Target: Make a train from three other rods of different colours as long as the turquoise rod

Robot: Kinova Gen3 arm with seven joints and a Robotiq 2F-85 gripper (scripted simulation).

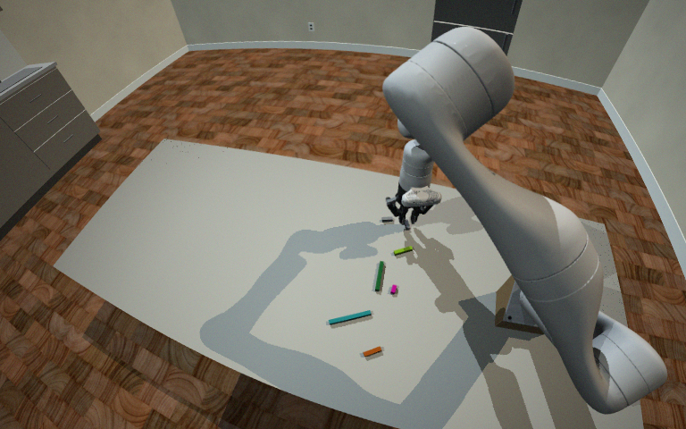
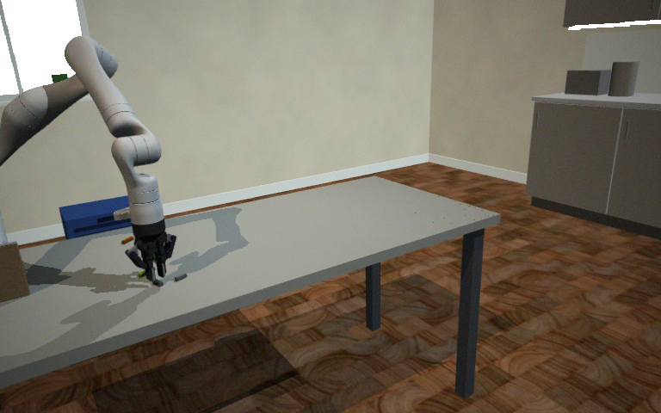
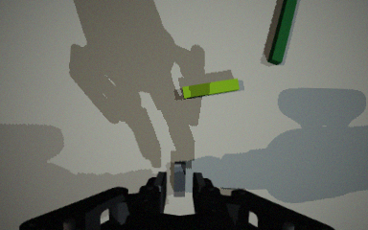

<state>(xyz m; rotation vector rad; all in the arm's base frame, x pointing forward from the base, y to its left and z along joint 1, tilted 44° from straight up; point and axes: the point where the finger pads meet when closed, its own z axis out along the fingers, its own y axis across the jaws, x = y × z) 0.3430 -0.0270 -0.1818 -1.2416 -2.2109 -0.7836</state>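
My gripper (image 1: 408, 221) (image 2: 157, 276) (image 3: 179, 183) is partly open over a grey rod (image 1: 406, 226) (image 2: 157, 282) (image 3: 179, 179), with a gap on each side of it. A second grey rod (image 1: 387, 219) (image 2: 181, 277) lies apart from it. A lime rod (image 1: 403, 250) (image 2: 141, 274) (image 3: 211, 88) lies nearby. A green rod (image 1: 379, 276) (image 3: 284, 34) lies beside a small magenta rod (image 1: 393, 289), not touching. A turquoise rod (image 1: 349, 317) and an orange rod (image 1: 372, 351) (image 2: 126, 240) lie separately. No rods touch end to end. The wrist view hides the second grey rod almost entirely.
The pale table (image 1: 166, 202) (image 2: 311, 233) carries the rods and arm shadows. The table's long edge (image 2: 292, 280) runs near the grey rods. The arm base stands on a brown block (image 1: 505, 303) (image 2: 12, 272).
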